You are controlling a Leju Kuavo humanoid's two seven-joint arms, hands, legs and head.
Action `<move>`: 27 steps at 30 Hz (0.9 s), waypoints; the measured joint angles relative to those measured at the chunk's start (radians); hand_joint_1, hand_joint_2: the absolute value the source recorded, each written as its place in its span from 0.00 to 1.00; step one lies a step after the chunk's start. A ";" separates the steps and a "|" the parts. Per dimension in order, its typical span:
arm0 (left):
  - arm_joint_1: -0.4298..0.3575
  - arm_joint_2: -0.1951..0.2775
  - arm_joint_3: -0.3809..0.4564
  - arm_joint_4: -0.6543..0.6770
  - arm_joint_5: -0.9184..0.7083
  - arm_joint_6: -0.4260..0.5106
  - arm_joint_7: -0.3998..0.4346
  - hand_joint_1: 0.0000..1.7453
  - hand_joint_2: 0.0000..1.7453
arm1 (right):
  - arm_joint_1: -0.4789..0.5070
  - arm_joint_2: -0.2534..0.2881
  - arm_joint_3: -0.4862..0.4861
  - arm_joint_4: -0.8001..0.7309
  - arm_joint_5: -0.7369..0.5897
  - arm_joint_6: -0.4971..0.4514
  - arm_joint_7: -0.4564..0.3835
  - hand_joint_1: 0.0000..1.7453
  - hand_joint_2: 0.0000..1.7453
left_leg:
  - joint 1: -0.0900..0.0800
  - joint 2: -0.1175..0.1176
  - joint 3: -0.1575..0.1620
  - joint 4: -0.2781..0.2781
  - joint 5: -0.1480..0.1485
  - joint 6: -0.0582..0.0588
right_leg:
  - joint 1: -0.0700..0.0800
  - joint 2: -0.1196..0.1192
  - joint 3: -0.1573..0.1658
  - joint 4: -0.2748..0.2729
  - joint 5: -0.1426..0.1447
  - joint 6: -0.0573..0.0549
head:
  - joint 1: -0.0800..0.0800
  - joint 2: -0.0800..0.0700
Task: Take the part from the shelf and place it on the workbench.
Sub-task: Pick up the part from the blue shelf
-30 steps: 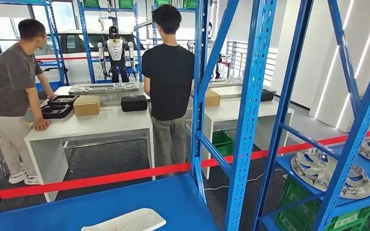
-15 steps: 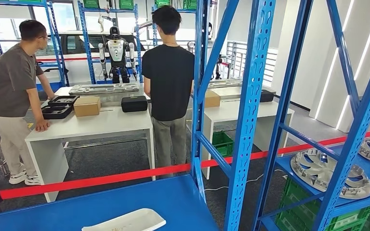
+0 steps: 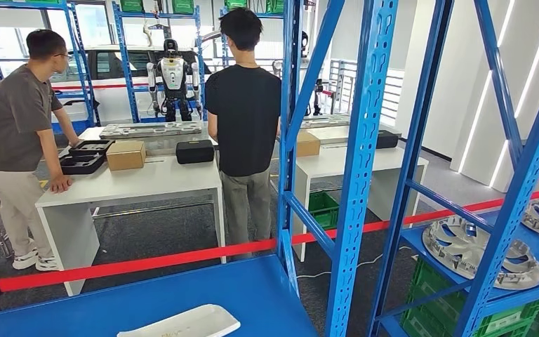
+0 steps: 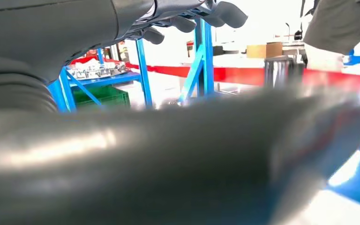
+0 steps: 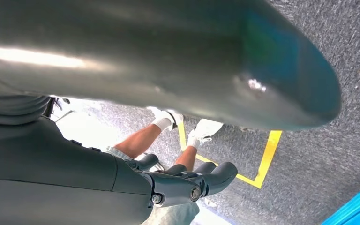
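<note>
A flat white oblong part [image 3: 180,322] lies on the blue shelf board [image 3: 253,295] right below me. Silver spoked round parts [image 3: 481,253] lie on a lower blue shelf at the right. The white workbench [image 3: 133,184] stands beyond a red barrier tape. In the left wrist view my left hand [image 4: 187,21] hangs with its dark fingers spread off the thick blurred thumb and holds nothing. In the right wrist view my right hand [image 5: 192,183] hangs over the grey floor, fingers loosely bent, with nothing in it.
Blue shelf uprights [image 3: 365,168] and diagonal braces cross the view. Red tape [image 3: 182,257] runs between me and the workbench. Two people [image 3: 245,119] stand at the workbench, which carries a cardboard box [image 3: 126,153], black trays and a black case. Green crates [image 3: 505,319] sit under the right shelf.
The distant humanoid robot behind the workbench has shifted slightly to the right. My view has barely moved and the parts lie as before.
</note>
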 joint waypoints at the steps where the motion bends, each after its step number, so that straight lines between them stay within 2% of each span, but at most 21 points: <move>1: 0.007 -0.005 -0.002 0.000 -0.004 0.004 0.002 0.00 1.00 | 0.000 0.000 0.000 0.000 0.000 0.000 0.000 0.00 0.00 | 0.000 0.000 0.000 0.000 0.000 0.000 | 0.000 0.000 0.000 0.000 0.000 0.000 | 0.000 0.000; 9: 0.028 -0.036 -0.037 0.007 -0.073 0.036 0.057 0.00 1.00 | 0.001 0.000 -0.001 0.000 0.003 0.002 0.000 0.00 0.00 | 0.000 0.000 0.000 0.000 0.000 0.000 | 0.000 0.000 0.000 0.000 0.000 0.000 | 0.000 0.000; 17: 0.029 -0.051 -0.128 0.016 -0.196 0.040 0.175 0.00 1.00 | 0.001 0.001 -0.005 0.000 0.005 0.002 -0.002 0.00 0.00 | 0.000 0.000 0.000 0.000 0.000 0.000 | 0.000 0.000 0.000 0.000 0.000 0.000 | 0.000 0.000; 27: 0.018 -0.051 -0.173 0.025 -0.233 -0.020 0.236 0.00 1.00 | 0.001 0.004 -0.005 0.000 0.015 0.007 0.002 0.00 0.00 | 0.000 0.000 0.000 0.000 0.000 0.000 | 0.000 0.000 0.000 0.000 0.000 0.000 | 0.000 0.000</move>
